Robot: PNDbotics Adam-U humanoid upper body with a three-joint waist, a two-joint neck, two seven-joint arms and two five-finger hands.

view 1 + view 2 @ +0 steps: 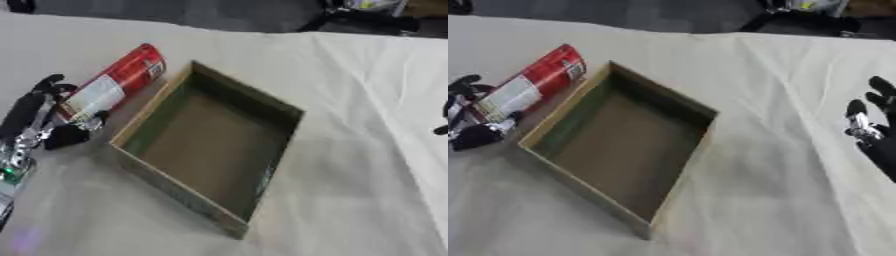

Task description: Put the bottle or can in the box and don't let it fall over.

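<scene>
Red and white, the tall cylindrical can point(114, 83) leans at a slant just outside the left wall of the open, shallow cardboard box point(210, 150), its lower end between the curled fingers and thumb of my left hand point(54, 120). To do this well, I judge I should right it, lift it over the rim and set it flat on the box floor. Its white label's writing is unreadable. My right hand point(870, 125) idles, fingers relaxed, at the right edge.

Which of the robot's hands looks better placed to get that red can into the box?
The left hand. Its fingers are already curled round the lower end of the red can, just left of the box. The right hand rests open on the far side, away from both.
</scene>
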